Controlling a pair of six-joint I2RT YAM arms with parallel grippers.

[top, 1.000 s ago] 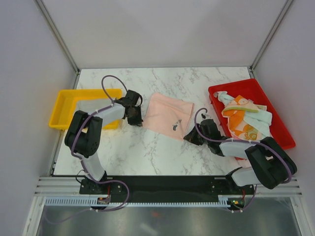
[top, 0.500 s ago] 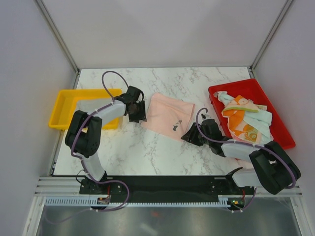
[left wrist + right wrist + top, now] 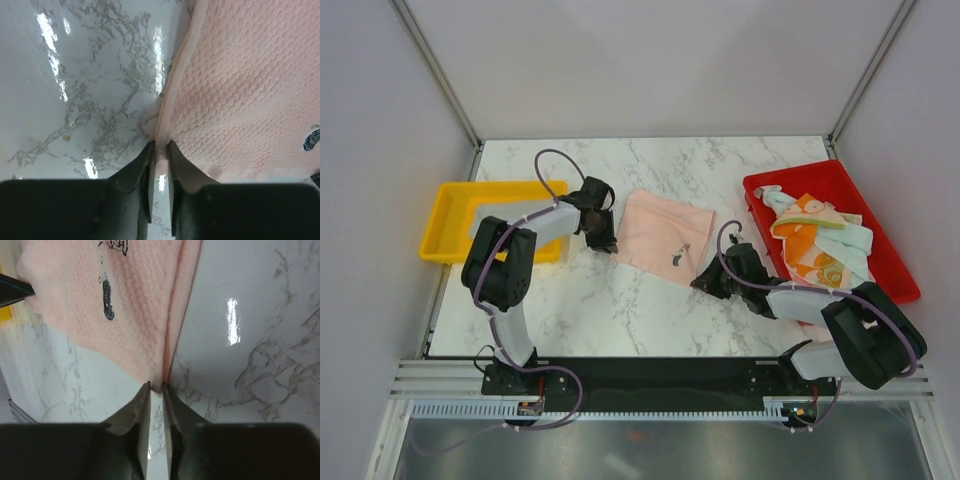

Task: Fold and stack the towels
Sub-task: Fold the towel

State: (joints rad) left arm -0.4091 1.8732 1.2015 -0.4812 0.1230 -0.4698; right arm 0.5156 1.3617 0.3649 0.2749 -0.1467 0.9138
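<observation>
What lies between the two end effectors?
The pale pink towel, lying flat; the top external view shows the left end effector and right end effector at its opposite sides.

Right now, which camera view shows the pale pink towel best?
The top external view: it shows the pale pink towel whole, lying on the table. The left wrist view shows only one edge; the right wrist view, one corner and a dark print.

A robotics lab cell. Plain white walls (image 3: 650, 60) and metal frame posts (image 3: 434, 68) box in the marble-look counter (image 3: 620, 300).
</observation>
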